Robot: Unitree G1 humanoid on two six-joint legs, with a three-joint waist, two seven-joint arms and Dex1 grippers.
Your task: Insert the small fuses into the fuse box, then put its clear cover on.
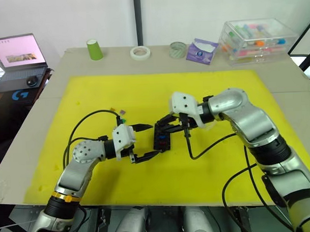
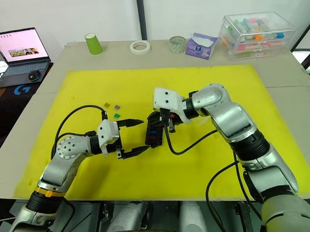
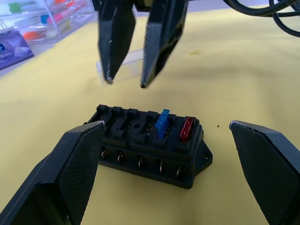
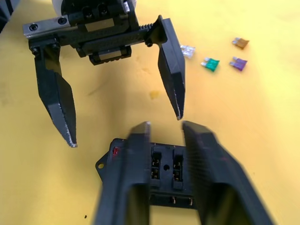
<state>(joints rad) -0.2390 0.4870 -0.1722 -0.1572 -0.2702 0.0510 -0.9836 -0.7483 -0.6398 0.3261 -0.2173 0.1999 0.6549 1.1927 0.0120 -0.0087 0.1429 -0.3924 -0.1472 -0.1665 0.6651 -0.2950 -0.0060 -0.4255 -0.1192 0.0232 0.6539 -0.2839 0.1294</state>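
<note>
The black fuse box lies on the yellow mat with a blue fuse and a red fuse standing in its slots. My left gripper is open, its fingertips either side of the box's near end without touching it. Just above the box hangs my right gripper, its fingers a little apart and empty. Several loose small fuses, among them green, purple and brown, lie on the mat behind the left gripper. The clear cover rests on the mat beyond the right fingers.
Along the table's far edge stand a green cup, a tape roll, a small jar, a tissue pack and a large clear storage case. A laptop sits at the far left. Black cables trail over the mat.
</note>
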